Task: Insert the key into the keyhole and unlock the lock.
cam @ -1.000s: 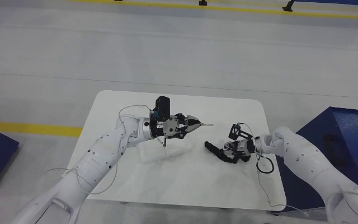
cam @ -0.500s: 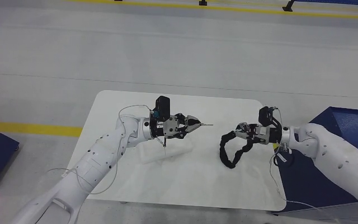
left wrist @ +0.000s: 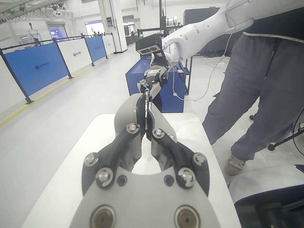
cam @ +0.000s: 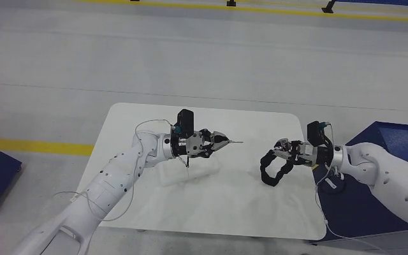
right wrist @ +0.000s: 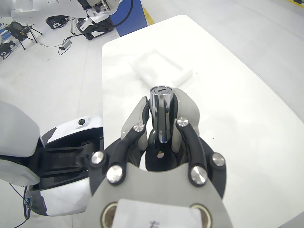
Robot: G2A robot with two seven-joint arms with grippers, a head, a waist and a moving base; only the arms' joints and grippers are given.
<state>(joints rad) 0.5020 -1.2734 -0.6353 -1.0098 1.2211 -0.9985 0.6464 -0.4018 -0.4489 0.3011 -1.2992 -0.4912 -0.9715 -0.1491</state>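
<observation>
My left gripper (cam: 221, 139) hovers above the middle of the white table (cam: 217, 210), shut on a small metal key (cam: 235, 141) whose blade points toward the other arm. From the left wrist the key (left wrist: 145, 110) stands edge-on between the fingers. My right gripper (cam: 281, 146) is held above the table's right side, shut on a cable lock. The lock's black cable (cam: 270, 173) hangs below it in a loop. The chrome lock cylinder (right wrist: 161, 106) sits between the right gripper's (right wrist: 161, 100) fingers, its keyhole (right wrist: 162, 89) facing outward. A gap separates key tip and lock.
A white foam tray (cam: 190, 173) lies on the table beneath the left gripper, seen also as a tray (right wrist: 163, 68) beyond the lock. A blue cabinet (cam: 382, 153) stands just off the table's right edge.
The right gripper has lifted the lock off the table and carried it to the right, and the cable now hangs free. The left gripper with the key has stayed put.
</observation>
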